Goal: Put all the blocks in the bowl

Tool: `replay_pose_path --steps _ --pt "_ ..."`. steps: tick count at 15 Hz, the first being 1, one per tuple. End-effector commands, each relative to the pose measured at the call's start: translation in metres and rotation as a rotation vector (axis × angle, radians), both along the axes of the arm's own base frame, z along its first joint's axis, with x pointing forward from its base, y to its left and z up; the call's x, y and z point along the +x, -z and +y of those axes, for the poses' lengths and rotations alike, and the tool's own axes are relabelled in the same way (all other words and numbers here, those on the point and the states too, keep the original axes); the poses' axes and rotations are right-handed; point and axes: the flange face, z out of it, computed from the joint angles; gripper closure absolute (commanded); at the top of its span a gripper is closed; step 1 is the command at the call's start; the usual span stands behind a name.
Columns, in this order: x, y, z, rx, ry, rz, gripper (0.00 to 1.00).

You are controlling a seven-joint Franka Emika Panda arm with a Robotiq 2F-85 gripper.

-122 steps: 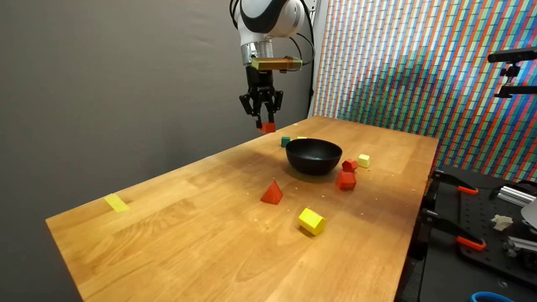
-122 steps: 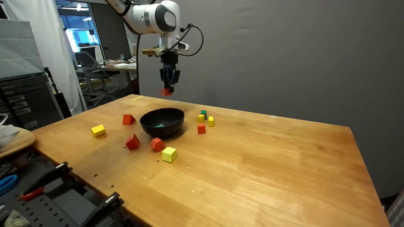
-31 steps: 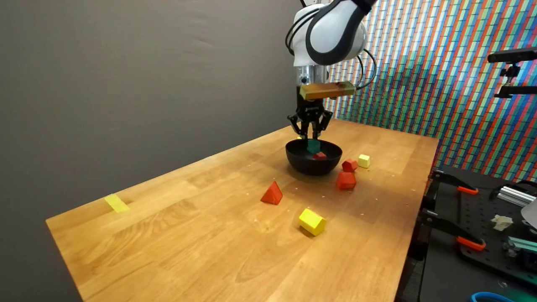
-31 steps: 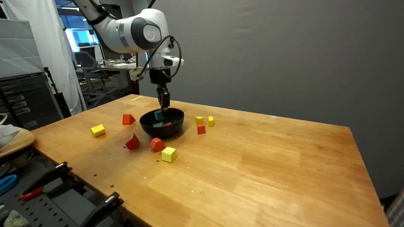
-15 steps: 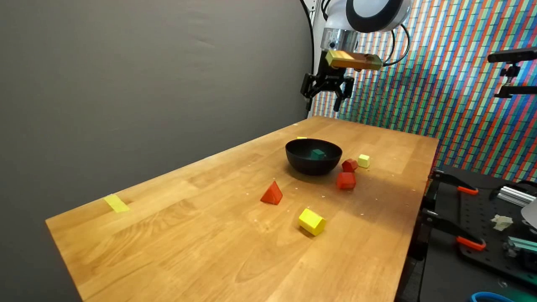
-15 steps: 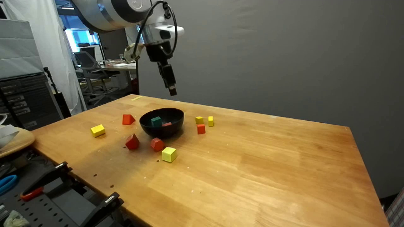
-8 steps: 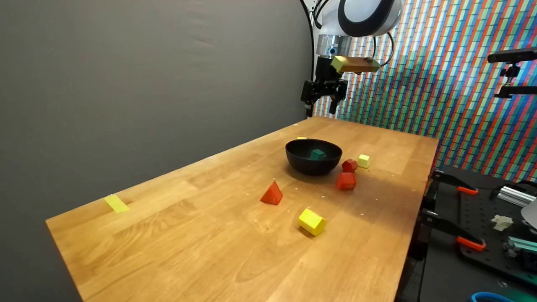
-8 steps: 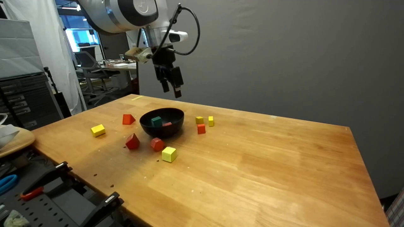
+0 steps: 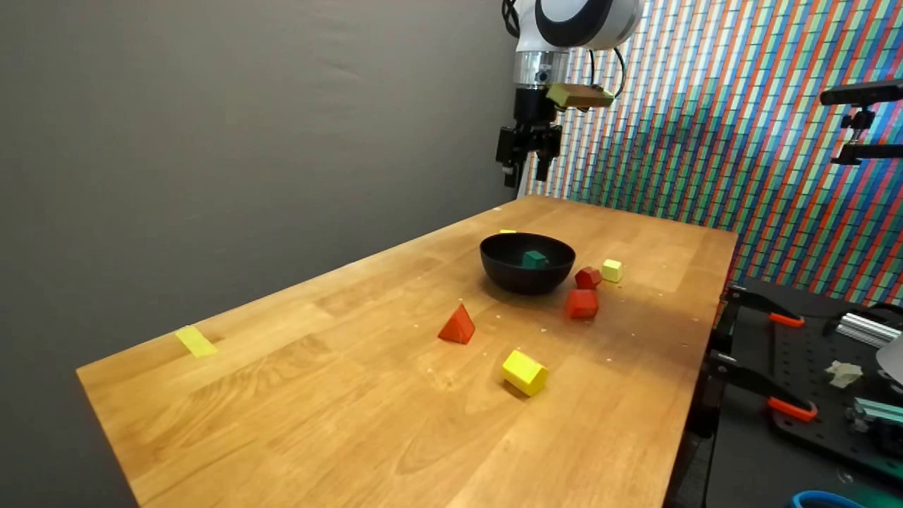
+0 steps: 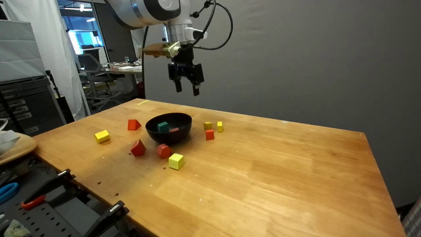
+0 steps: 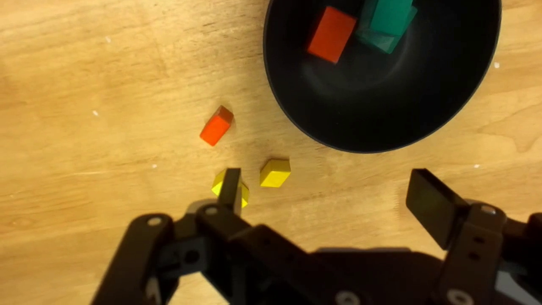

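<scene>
My gripper point(image 10: 187, 93) hangs open and bare above the table, behind the black bowl point(image 10: 169, 139). Inside the bowl lie a red block point(image 11: 332, 34) and overlapping green pieces point(image 11: 391, 17). In the wrist view a yellow block point(image 11: 275, 173) lies below, nearer the left finger point(image 11: 230, 186), which partly covers another yellow block point(image 11: 217, 183). An orange-red block point(image 11: 216, 127) sits close by. On the bowl's other side are a pale yellow cube point(image 10: 176, 161), two red blocks point(image 10: 163, 150) point(image 10: 138, 148), a red pointed block point(image 9: 457, 326) and a yellow prism point(image 9: 525, 374).
A flat yellow strip point(image 9: 196, 341) lies at the table's edge. Black clamps with orange grips point(image 9: 790, 408) stand on a lower dark surface beside the table point(image 10: 279, 184). A grey wall runs along the far side.
The red block held earlier, then a green block from the table, went into the bowl. My gripper let go, opened, rose, turned, and lately shifted towards the small yellow blocks' side.
</scene>
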Motion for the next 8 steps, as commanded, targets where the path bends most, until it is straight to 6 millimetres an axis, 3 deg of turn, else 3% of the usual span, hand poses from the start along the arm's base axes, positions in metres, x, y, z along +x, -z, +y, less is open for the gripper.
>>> replay_pose_path --steps 1,8 --pt "0.009 0.017 -0.007 -0.006 -0.007 -0.048 0.00" --pt "0.046 0.069 -0.053 -0.030 0.050 -0.180 0.00"
